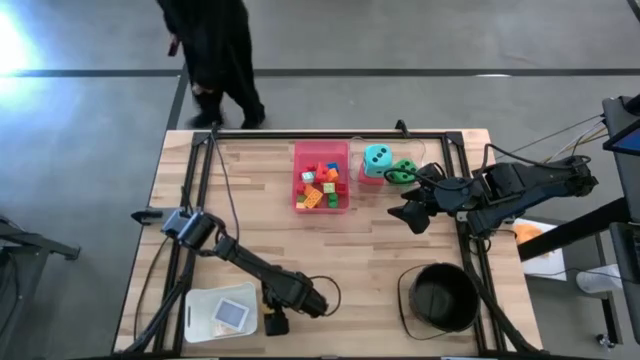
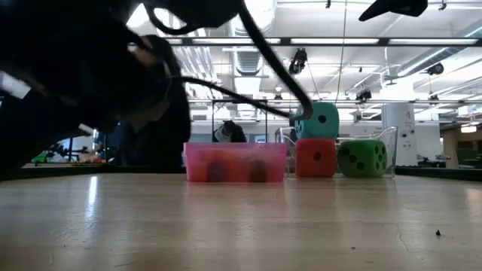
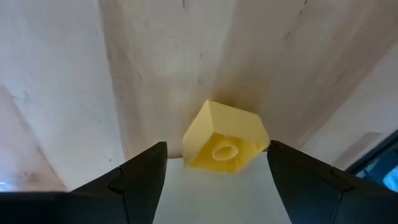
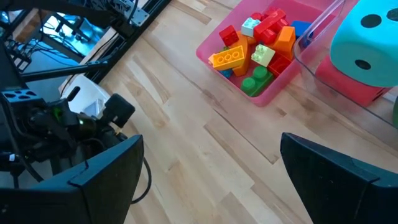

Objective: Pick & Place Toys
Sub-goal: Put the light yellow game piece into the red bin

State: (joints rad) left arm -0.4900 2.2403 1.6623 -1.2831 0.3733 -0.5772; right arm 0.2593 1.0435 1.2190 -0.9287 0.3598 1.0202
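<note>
While the left end effector (image 1: 277, 322) hung low over the bench (image 1: 300, 250) near its front edge, its fingers (image 3: 134, 180) stood apart on either side of a yellow brick (image 3: 225, 137), which lay on the wood; contact with the fingers could not be made out. Just beside it, at the front left corner, sat a white tray (image 1: 220, 312) holding a flat card (image 1: 232, 314). Toward the rear edge, the pink tray (image 1: 321, 178) held mixed bricks (image 4: 256, 38). To its right, a clear container (image 2: 392, 150) held the teal die (image 1: 377, 157) stacked on the red die (image 2: 315, 157), with the green die (image 1: 403, 170) alongside. The right end effector (image 1: 412, 214) hovered wide open and empty beside the dice. A black bucket (image 1: 441, 297) stood at the front right.
</note>
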